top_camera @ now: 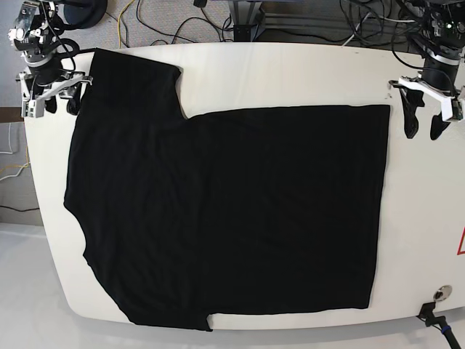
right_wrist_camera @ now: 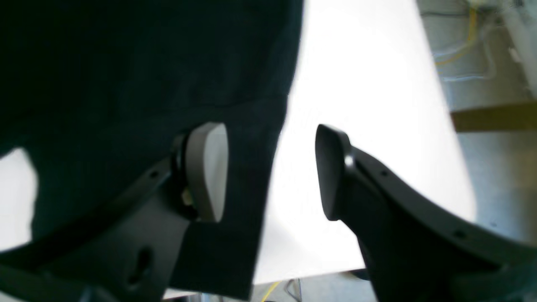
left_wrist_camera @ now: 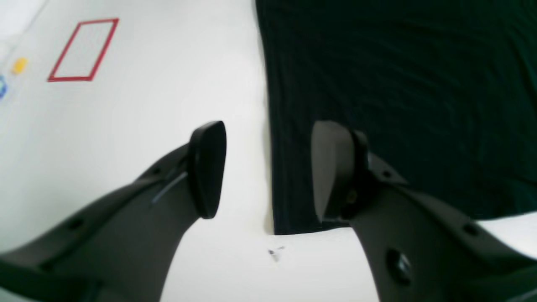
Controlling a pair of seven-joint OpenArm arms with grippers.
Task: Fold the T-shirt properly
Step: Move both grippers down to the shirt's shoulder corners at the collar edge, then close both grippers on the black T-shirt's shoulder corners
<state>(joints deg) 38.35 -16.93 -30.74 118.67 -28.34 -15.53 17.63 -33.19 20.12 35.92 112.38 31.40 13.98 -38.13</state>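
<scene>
The black T-shirt (top_camera: 225, 218) lies spread flat on the white table (top_camera: 290, 73), plain side up, with a sleeve at the far left; no print shows. My left gripper (top_camera: 423, 123) is open by the shirt's far right corner. In the left wrist view the left gripper (left_wrist_camera: 268, 172) straddles the shirt's (left_wrist_camera: 398, 105) straight edge, one finger over cloth and one over bare table. My right gripper (top_camera: 62, 105) is open at the far left sleeve. In the right wrist view the right gripper (right_wrist_camera: 270, 172) straddles the sleeve edge of the shirt (right_wrist_camera: 126, 63). Neither holds anything.
A red tape rectangle (left_wrist_camera: 83, 50) marks the table beyond the left gripper, with a small yellow spot (left_wrist_camera: 19, 65) near it. Cables (top_camera: 218, 18) run behind the table's far edge. A small round fitting (top_camera: 438, 294) sits near the front right corner. The table edge (right_wrist_camera: 314, 272) is close to the right gripper.
</scene>
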